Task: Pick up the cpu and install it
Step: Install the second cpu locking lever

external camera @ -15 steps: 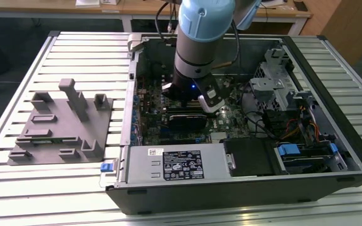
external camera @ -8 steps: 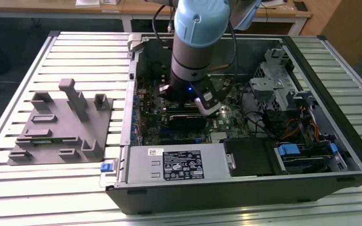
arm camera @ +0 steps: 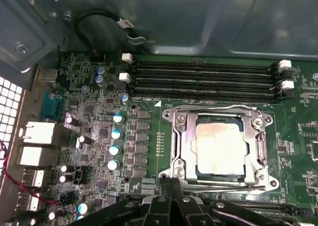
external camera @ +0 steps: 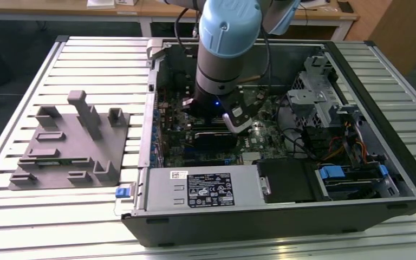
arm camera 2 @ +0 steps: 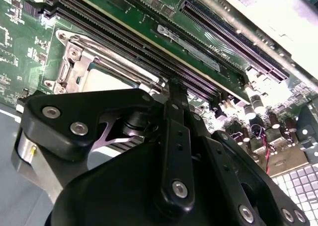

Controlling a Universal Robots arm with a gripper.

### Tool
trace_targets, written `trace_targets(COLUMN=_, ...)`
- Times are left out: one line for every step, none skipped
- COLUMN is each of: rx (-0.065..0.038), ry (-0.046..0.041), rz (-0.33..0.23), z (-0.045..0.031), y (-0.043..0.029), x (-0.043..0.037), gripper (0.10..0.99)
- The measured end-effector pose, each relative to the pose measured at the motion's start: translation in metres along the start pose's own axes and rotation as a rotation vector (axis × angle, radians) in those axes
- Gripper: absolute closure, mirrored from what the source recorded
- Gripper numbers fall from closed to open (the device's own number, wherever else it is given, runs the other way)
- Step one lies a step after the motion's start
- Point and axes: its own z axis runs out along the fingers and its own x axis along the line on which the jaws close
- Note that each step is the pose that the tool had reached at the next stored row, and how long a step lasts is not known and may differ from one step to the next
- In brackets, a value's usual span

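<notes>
Status: arm inside PC case, cpu seated in socket.

Ext. view: my arm [external camera: 219, 59] comes down near-vertical into the open PC case [external camera: 280, 216]; my pincer [external camera: 226, 122] hangs low over the motherboard [external camera: 259, 143]. 1 grey fixture block [external camera: 67, 143] lies on the slatted table [external camera: 20, 227], toward the exterior view's left, well apart from the case. Second wrist view: pincer fingers [arm camera 2: 175, 131] pressed together, pinching nothing, beside the socket frame [arm camera 2: 82, 69]. First wrist view: 1 cpu [arm camera: 220, 149] lies flat in the socket frame, pale top exposed. 4 RAM slots [arm camera: 203, 79] run beside it.
</notes>
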Motion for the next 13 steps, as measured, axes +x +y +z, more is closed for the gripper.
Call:
trace_targets(rx=-0.001, ry=0.0000, rz=0.000, z=0.0004, y=0.0000, x=0.0003, gripper=0.980)
trace_targets(rx=-0.003, ry=-0.0002, rz=0.000, z=0.0008, y=0.0000, x=0.0007, gripper=0.980)
trace_targets(rx=-0.004, ry=-0.0001, rz=0.000, z=0.0009, y=-0.0001, x=0.0013, gripper=0.980)
trace_targets(rx=-0.006, ry=-0.0002, rz=0.000, z=0.0012, y=0.0000, x=0.0020, gripper=0.980)
trace_targets(rx=-0.007, ry=-0.0003, rz=0.000, z=0.0014, y=0.0002, x=0.0027, gripper=0.980)
trace_targets(rx=-0.008, ry=-0.0002, rz=0.000, z=0.0015, y=0.0003, x=0.0034, gripper=0.980)
trace_targets(rx=-0.009, ry=-0.0002, rz=0.000, z=0.0018, y=0.0006, x=0.0038, gripper=0.980)
trace_targets(rx=-0.010, ry=-0.0002, rz=0.000, z=0.0022, y=0.0011, x=0.0041, gripper=0.980)
trace_targets(rx=-0.011, ry=-0.0003, rz=0.000, z=0.0027, y=0.0020, x=0.0042, gripper=0.980)
trace_targets(rx=-0.012, ry=-0.0004, rz=0.000, z=0.0032, y=0.0031, x=0.0041, gripper=0.980)
trace_targets(rx=-0.013, ry=-0.0004, rz=0.000, z=0.0036, y=0.0038, x=0.0041, gripper=0.980)
trace_targets(rx=-0.014, ry=-0.0005, rz=0.000, z=0.0041, y=0.0042, x=0.0041, gripper=0.980)
trace_targets(rx=-0.015, ry=-0.0007, rz=-0.001, z=0.0045, y=0.0046, x=0.0041, gripper=0.980)
